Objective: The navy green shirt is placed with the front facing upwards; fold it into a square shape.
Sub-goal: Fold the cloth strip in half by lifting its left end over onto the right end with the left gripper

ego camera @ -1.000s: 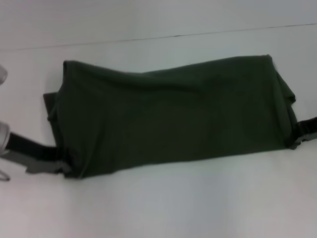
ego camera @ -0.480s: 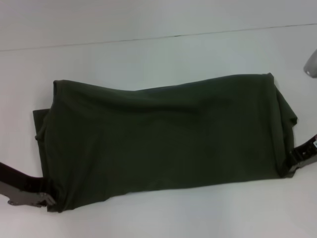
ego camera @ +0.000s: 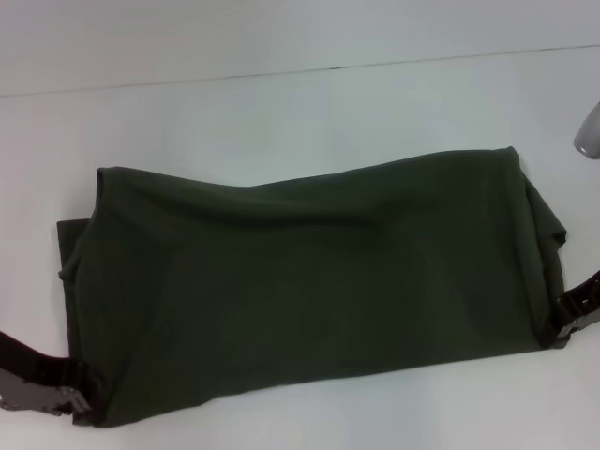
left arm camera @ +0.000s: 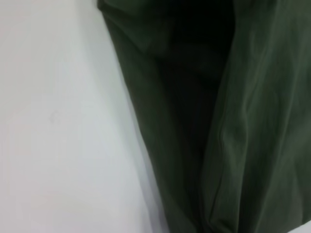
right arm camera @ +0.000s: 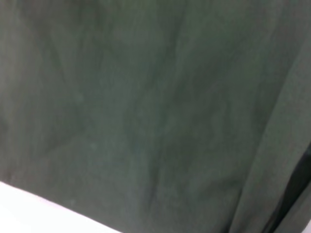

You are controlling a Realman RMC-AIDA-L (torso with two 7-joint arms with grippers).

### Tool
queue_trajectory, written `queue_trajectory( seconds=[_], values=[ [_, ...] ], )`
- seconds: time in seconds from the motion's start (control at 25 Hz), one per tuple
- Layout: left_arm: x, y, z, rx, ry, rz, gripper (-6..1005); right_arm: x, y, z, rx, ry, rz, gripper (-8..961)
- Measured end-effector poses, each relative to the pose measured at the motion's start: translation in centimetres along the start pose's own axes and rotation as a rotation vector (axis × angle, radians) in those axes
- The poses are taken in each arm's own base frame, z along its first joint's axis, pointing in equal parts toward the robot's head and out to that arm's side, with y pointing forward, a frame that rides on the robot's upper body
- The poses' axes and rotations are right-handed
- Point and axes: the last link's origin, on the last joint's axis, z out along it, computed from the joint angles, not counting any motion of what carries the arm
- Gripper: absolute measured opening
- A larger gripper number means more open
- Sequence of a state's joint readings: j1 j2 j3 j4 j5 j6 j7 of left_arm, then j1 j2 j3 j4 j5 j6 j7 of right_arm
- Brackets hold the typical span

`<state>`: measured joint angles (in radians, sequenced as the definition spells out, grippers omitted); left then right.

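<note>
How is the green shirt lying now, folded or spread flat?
Folded: the navy green shirt lies as a long band with plain fabric up and no print showing. The left hand and right hand meet its near corners.

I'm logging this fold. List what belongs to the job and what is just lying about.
Belongs to the job:
- navy green shirt, folded into a long band
- left gripper at its near left corner
- right gripper at its right end

Just lying about:
- nothing

A white table (ego camera: 281,103) carries the navy green shirt (ego camera: 309,272), folded into a wide band spanning left to right, plain side up.
</note>
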<state>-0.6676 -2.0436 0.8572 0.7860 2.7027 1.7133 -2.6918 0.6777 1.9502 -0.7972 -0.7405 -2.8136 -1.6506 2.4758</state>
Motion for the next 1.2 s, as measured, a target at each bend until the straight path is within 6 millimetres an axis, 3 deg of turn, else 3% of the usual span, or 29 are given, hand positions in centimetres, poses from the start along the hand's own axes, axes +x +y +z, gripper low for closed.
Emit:
queue_trajectory(
  seconds=[0.68,1.08,1.2],
  values=[
    [0.0,-0.2,-0.3,0.023,-0.011,-0.017,17,-0.3,-0.2,-0.5,-0.003,-0.018,0.018,58],
    [-0.2,-0.3,-1.0,-0.013,-0.001,-0.015,236,-0.5,0.1,-0.7,-0.011,-0.018,0.010,65],
    [0.0,-0.2,-1.4,-0.002,0.012,-0.011,289,-0.6,0.2,-0.8,-0.013,-0.019,0.004,178]
  ],
)
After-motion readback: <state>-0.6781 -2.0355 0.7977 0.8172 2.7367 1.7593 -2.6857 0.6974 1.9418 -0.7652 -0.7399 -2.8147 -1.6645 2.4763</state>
